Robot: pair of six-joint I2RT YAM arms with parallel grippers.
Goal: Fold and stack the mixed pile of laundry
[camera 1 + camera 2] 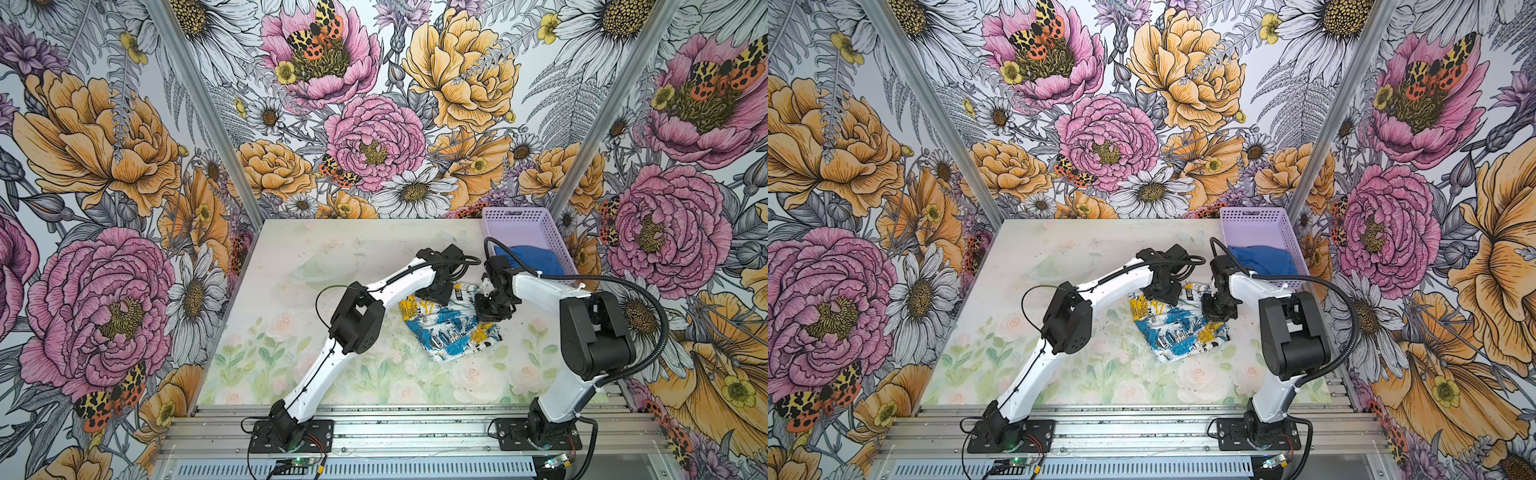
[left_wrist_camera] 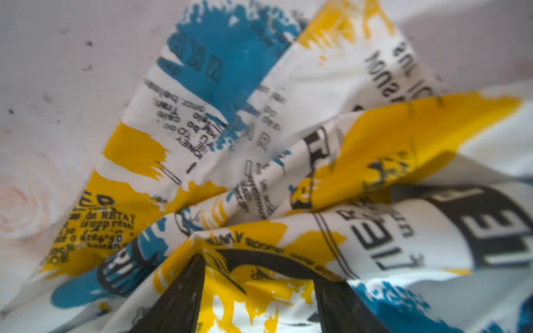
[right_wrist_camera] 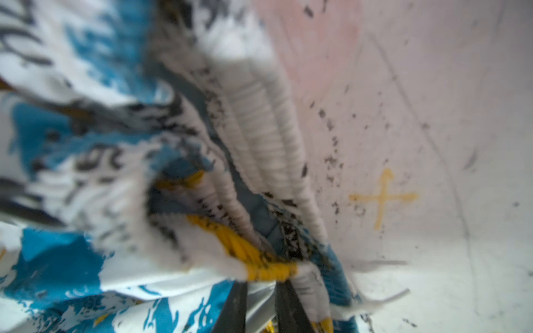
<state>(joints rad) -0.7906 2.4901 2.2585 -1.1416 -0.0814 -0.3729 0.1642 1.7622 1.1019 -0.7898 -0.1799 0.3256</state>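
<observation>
The white garment [image 1: 451,332] with black newspaper text and yellow and blue splashes lies crumpled on the table, right of middle in both top views [image 1: 1179,330]. My left gripper [image 1: 436,293] presses on its far left edge. In the left wrist view this gripper [image 2: 259,271] is open, its black fingers [image 2: 184,297] wide apart with a yellow fold of cloth [image 2: 259,144] between them. My right gripper [image 1: 486,313] is at the garment's far right edge. In the right wrist view it [image 3: 263,284] is shut on a bunched seam [image 3: 259,161]. The royal blue T-shirt [image 1: 525,259] lies bundled in the basket [image 1: 1262,259].
The lavender perforated basket [image 1: 519,220] stands at the table's back right corner, just behind my right arm. A yellow cross [image 3: 382,199] is marked on the table beside the garment. Floral walls close in three sides. An aluminium rail [image 1: 415,419] with both arm bases runs along the front.
</observation>
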